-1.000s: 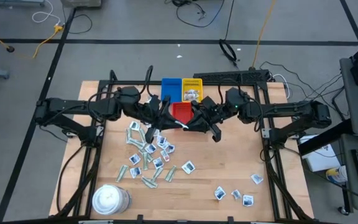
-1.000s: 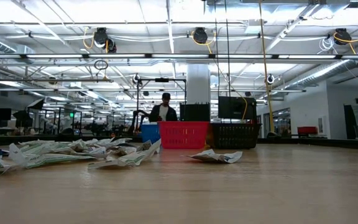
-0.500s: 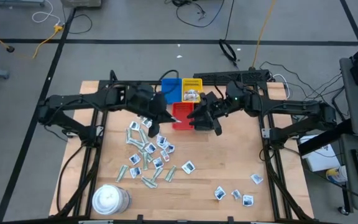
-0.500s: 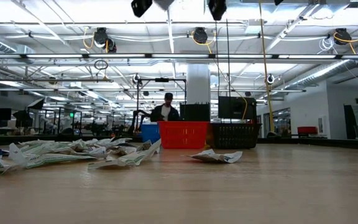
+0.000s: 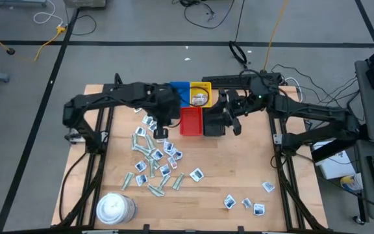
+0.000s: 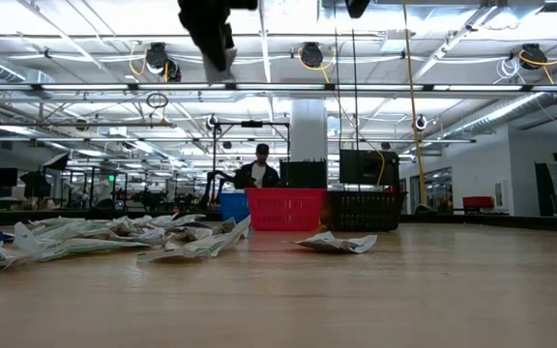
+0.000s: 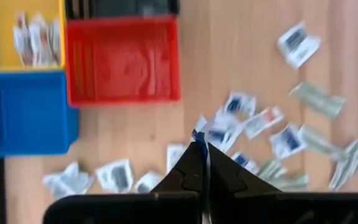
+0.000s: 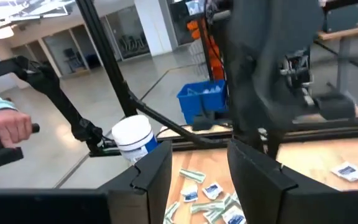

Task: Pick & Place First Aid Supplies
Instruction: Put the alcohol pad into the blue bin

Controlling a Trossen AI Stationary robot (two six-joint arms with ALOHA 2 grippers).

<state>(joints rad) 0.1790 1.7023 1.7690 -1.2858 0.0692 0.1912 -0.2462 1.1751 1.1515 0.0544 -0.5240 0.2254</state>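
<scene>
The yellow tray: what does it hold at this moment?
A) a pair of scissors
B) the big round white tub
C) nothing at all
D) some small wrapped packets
D: in the high view the yellow tray shows several small wrapped packets inside, and the left wrist view shows them too.

Pale wood counter [image 5: 239,175], smooth with a soft sheen, grain running its length. The first aid supplies [image 5: 156,159] look like thin crinkled paper or foil wrappers, some faintly glossy. Red tray [image 5: 191,121], blue tray [image 5: 179,93] and yellow tray [image 5: 201,94]: moulded plastic, slotted walls. White tub [image 5: 114,208], smooth plastic. Arms and left gripper [image 7: 201,163]: matt black.
</scene>
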